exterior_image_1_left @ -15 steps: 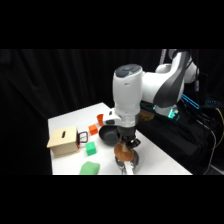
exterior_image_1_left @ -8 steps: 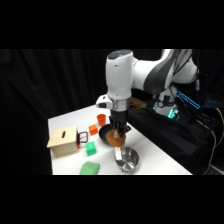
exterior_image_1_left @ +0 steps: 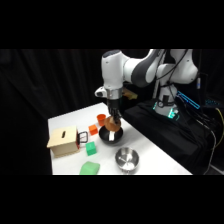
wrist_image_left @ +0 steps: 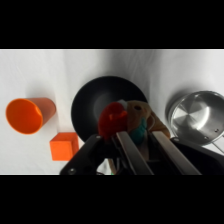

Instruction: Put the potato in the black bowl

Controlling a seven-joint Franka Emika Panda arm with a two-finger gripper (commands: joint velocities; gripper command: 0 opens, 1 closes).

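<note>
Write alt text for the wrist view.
The gripper hangs over the black bowl, holding a tan lump, seemingly the potato. An orange cup and an orange block stand left; a metal bowl sits right, all on the white table.

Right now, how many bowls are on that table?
2. The black bowl sits under the gripper, between the orange cup and the metal bowl, which stands nearer the table's front edge. The arm might hide more.

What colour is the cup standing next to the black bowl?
Orange, inside and out; the cup shows best in the wrist view, beside the black bowl.
</note>
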